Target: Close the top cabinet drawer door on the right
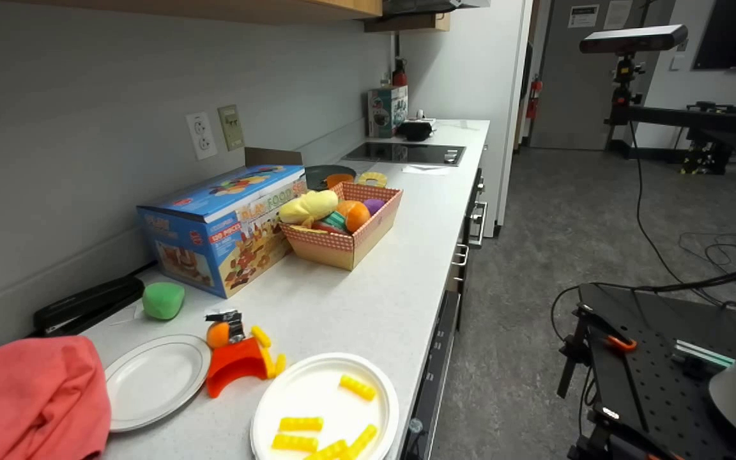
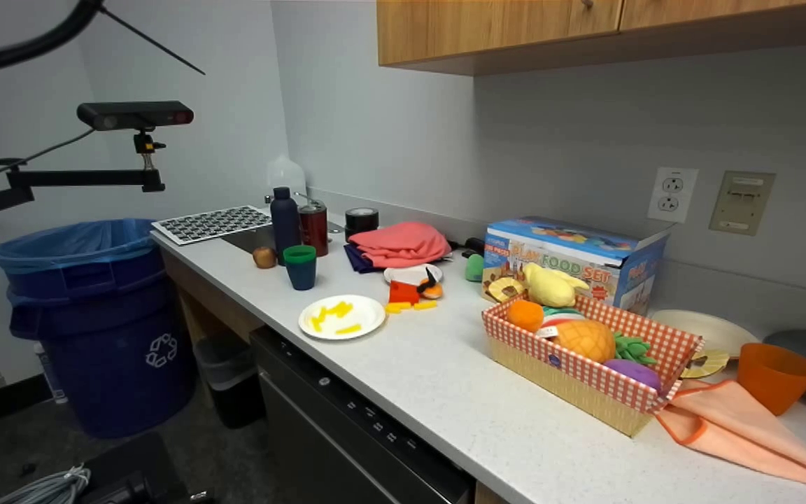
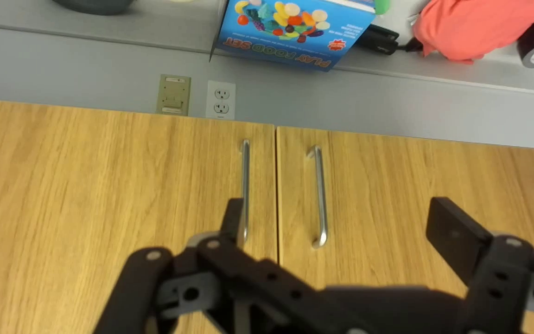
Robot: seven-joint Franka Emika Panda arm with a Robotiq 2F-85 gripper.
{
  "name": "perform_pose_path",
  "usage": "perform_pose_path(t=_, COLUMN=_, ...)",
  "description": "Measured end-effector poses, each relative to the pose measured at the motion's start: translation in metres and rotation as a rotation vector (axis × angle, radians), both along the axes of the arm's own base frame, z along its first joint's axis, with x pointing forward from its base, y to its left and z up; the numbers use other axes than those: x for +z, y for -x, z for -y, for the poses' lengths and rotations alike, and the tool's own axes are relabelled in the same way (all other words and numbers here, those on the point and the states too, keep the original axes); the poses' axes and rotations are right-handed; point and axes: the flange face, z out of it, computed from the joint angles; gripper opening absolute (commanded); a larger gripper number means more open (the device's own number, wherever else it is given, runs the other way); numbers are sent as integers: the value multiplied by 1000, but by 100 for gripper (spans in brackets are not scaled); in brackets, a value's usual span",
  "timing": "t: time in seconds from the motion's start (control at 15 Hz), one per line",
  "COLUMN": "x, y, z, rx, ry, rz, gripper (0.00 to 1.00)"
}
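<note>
Black fingers [image 3: 454, 239] on the claw [image 3: 338, 218] stand wide apart, with nothing held between them. One fingertip [image 3: 233, 218] lines up with the metal handle [image 3: 245, 176] of the right-hand door [image 3: 109, 195], as you face the wall [image 3: 387, 102], and I can't tell if they touch. If that finger gets behind the handle, backing away could pull the door open. The door hangs up high, over the back edge of the worktop [image 2: 431, 364]. It looks shut, or very nearly: just a thin dark gap [image 3: 276, 195] runs between it and the left-hand door [image 3: 387, 195]. So I think the job is almost done, and one more hard push could bang the door or make the claw get stuck. The wrist view is upside down, so the sides swap there, and it would be easy to push the wrong door. Fingers spread this wide could also bump the left-hand door's handle [image 3: 321, 199], and that would spoil the push. Farther off, the play food box [image 3: 285, 39] stands by the worktop's back edge, lower than the doors. If the claw swung down low, it might knock the box over.
</note>
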Motion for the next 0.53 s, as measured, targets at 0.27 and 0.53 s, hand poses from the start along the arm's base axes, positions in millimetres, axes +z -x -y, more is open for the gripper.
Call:
perform_pose_path(t=0.27, x=-9, y=29, z=-10, rx=12, ry=-20, rz=13, gripper=100)
perform_pose_path(t=0.53, x=-20, y=53, z=-18, rx=5, ry=-13, rz=35, gripper=100)
